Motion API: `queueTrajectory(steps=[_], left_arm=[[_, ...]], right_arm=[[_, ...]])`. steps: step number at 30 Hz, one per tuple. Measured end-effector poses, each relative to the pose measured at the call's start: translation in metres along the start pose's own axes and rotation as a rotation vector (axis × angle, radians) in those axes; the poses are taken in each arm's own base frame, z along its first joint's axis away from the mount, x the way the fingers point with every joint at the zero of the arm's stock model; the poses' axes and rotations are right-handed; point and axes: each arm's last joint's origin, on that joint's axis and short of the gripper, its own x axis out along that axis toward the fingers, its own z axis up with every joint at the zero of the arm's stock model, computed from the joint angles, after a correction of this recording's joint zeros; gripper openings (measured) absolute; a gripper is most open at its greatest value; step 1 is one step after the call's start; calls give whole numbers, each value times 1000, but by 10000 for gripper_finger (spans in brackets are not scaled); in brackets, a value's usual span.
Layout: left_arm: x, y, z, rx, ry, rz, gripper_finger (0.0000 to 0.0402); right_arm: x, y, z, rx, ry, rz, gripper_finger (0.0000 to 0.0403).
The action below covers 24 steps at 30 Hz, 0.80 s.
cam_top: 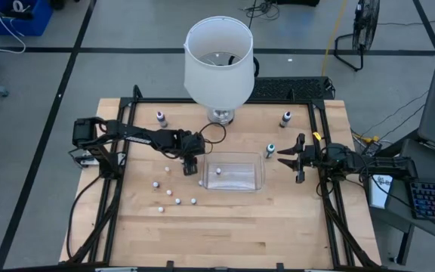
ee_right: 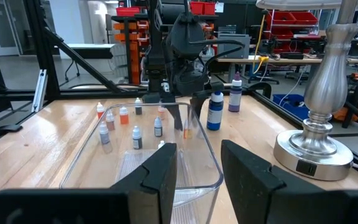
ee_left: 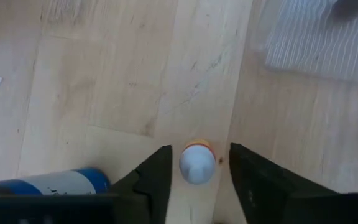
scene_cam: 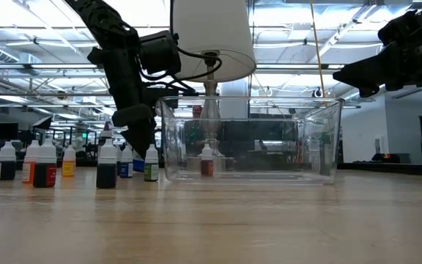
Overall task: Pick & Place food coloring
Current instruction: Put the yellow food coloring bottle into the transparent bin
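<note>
A pale wooden table (cam_top: 225, 227) stands on a grey workshop floor, with shelving and benches visible beyond it. The landmark is the clear plastic tub (cam_top: 233, 172) at the table's middle; a lamp (cam_top: 218, 64) with a white shade stands behind it.

Step in hand: picking up one food coloring bottle. The left gripper (cam_top: 190, 166) is lowered just beside the tub's left wall, its fingers (ee_left: 156, 177) parted and straddling a white-capped, orange-bodied bottle (ee_left: 197, 163); the grasp is not yet made, with a gap showing on both sides. One bottle (cam_top: 219, 171) already stands inside the tub. Other bottles (cam_top: 174, 196) stand loose to the left of the tub, and larger ones (cam_top: 285, 119) lie behind it.

The right gripper (cam_top: 299, 159) waits released, just off the tub's right end.

Judged next move: clench squarely on the cap, lift clear of the wall, carry over the tub, let go. A neighbouring blue bottle (ee_left: 48, 183) sits close and could be knocked.
</note>
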Motion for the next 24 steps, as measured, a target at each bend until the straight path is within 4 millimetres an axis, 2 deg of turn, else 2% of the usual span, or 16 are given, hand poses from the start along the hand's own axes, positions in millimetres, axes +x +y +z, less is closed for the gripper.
queueTrajectory(steps=[7,13,24], left_arm=[[0,0,0,-6,-1,-10,65],[-9,-4,3,3,12,-48,64],[-70,-33,38,125,23,30,64]], right_arm=[[0,0,0,0,0,0,114],[0,0,0,0,-1,0,114],[0,0,0,0,0,0,114]])
